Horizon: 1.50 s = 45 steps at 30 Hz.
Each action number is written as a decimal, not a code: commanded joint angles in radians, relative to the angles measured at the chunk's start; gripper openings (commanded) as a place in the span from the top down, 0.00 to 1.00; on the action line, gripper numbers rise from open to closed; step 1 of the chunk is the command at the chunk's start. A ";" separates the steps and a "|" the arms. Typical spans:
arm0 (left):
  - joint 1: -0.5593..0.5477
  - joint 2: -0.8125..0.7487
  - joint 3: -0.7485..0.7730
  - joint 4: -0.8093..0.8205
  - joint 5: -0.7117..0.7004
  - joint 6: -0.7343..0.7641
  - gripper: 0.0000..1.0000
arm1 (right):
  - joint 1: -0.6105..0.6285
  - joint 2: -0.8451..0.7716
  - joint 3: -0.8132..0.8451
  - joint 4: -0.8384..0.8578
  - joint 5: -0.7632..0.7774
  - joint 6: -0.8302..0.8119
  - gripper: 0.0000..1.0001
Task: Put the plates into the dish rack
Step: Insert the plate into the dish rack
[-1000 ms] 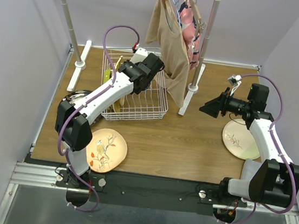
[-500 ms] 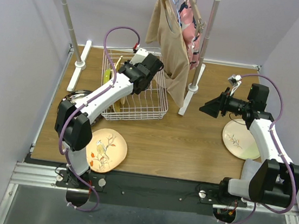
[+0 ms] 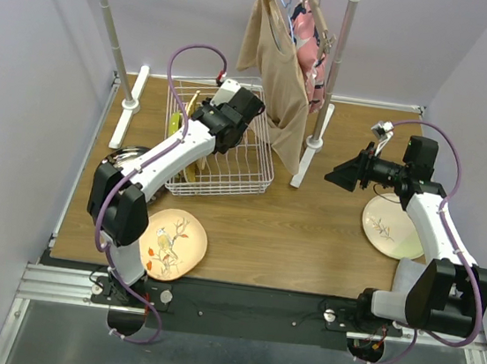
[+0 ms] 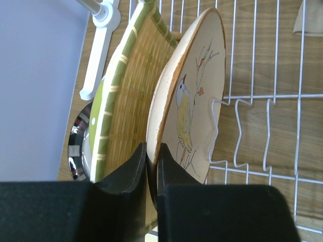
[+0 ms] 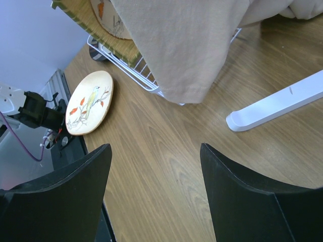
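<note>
Left tool (image 4: 151,150) seemingly clamped, right tool (image 5: 155,151) spread.

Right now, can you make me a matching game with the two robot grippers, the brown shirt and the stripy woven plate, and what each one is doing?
Things:
1. left gripper
2. right gripper
3. brown shirt
4. woven plate

States:
A. hanging up
B. standing on edge in the rack
C. open, holding nothing
D. shut on a bird plate

Pairs: 1-D, 2-C, 3-A, 4-B.
</note>
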 commanded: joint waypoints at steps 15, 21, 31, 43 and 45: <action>0.008 0.006 -0.004 -0.146 0.090 -0.008 0.65 | -0.012 -0.004 -0.008 0.003 0.014 -0.005 0.21; 0.008 -0.010 0.041 -0.175 0.073 -0.008 0.54 | -0.012 -0.002 -0.008 0.003 0.014 -0.005 0.21; 0.002 -0.066 0.158 -0.206 0.067 0.027 0.39 | -0.013 0.003 -0.006 0.002 0.013 -0.014 0.21; 0.002 -0.193 0.183 -0.136 0.155 0.085 0.38 | -0.027 -0.011 -0.002 -0.013 0.031 -0.056 0.20; 0.002 -0.257 0.154 -0.053 0.212 0.124 0.37 | -0.038 -0.020 0.006 -0.024 0.056 -0.083 0.20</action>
